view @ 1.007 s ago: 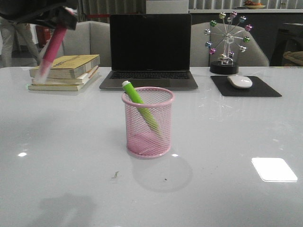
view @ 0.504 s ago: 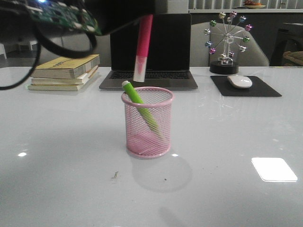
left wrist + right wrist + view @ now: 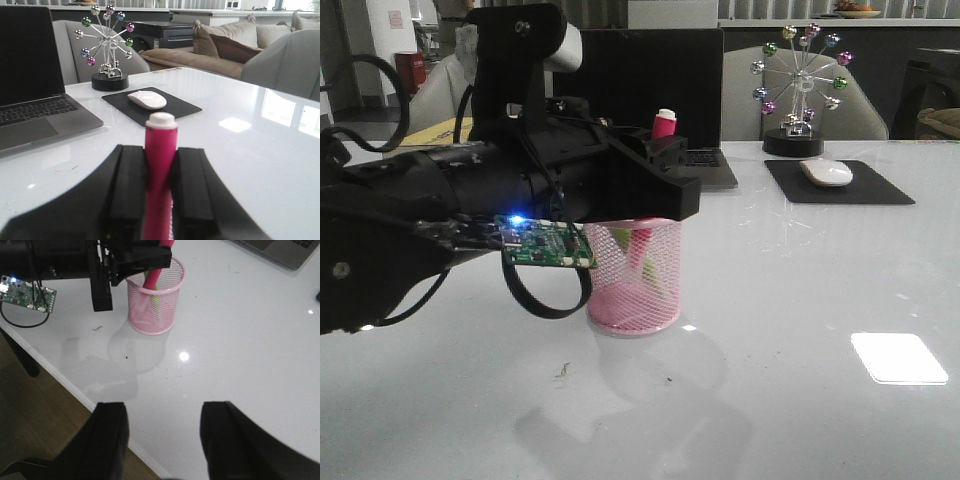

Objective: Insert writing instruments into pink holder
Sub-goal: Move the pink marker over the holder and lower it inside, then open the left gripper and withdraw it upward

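Along the far edge of my table point(image 3: 800, 300) sits an open laptop point(image 3: 705, 110) with a dark screen. Toward the far right corner a white mouse point(image 3: 827, 172) rests on a black mat point(image 3: 870, 190), a ball-tipped wheel ornament point(image 3: 802, 85) just behind it.

An office lounge: laptop point(image 3: 35, 105), mouse point(image 3: 827, 172), sofas point(image 3: 225, 50) behind.

Front and right-wrist views: shared pink holder point(image 3: 632, 275)

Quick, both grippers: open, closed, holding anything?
Left gripper: closed on the pink marker, over the pink holder.
Right gripper: open, empty.
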You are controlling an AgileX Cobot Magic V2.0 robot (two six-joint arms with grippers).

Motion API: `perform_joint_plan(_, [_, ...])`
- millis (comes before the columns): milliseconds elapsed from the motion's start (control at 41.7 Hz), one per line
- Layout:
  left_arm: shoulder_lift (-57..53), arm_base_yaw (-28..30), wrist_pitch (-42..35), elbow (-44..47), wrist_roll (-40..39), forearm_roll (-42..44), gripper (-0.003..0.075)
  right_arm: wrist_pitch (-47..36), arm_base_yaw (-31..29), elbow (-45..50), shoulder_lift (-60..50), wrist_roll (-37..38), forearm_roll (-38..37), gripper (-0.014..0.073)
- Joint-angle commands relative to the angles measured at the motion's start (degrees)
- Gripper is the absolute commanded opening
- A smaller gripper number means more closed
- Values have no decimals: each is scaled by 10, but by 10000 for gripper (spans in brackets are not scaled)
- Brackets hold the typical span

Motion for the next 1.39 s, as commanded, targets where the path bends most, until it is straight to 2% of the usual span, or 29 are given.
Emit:
perform_joint_plan(0, [-26, 6, -139, -15, -6, -1, 91, -43, -2, -16, -1, -4, -1, 443])
perform_joint_plan(120, [-26, 7, -119, -15, -6, -1, 120, -43, -2, -16, -1, -4, -1, 443])
perform_joint_plan(168, [-26, 7, -105, -15, -6, -1, 175, -43, -2, -16, -1, -4, -1, 443])
perform_joint_plan(312, [-26, 7, -112, -15, -6, -1, 423, -43, -2, -16, -1, -4, -1, 443])
perform_joint_plan(384, [-26, 7, -112, -15, -6, -1, 494, -43, -2, -16, -1, -4, -1, 443])
perform_joint_plan(432, [-26, 7, -108, -15, -6, 0, 519, -43, -2, -16, -1, -4, -1, 443])
perform_joint_plan(552, [-31, 7, -104, -16, -6, 3, 521, -43, -2, -16, -1, -4, -1, 443])
perform_joint_plan(624, [-42, 7, -73, -21, -6, 3, 521, -43, -2, -16, -1, -4, -1, 443])
perform_joint_plan(791, [-96, 7, 109, -58, 26, 2, 521, -43, -2, -16, -1, -4, -1, 443])
perform_joint_plan(1079, [-220, 7, 641, -190, 31, 3, 519, -43, -2, -16, -1, -4, -1, 443])
perform_joint_plan(1151, [-247, 7, 753, -221, 31, 3, 514, -43, -2, -16, -1, -4, -1, 443])
perform_joint_plan(1271, [-288, 7, 903, -265, 31, 4, 505, -43, -2, -16, -1, -4, -1, 443])
perform_joint_plan(1367, [-319, 7, 984, -282, 31, 20, 505, -43, -2, -16, -1, -4, -1, 443])
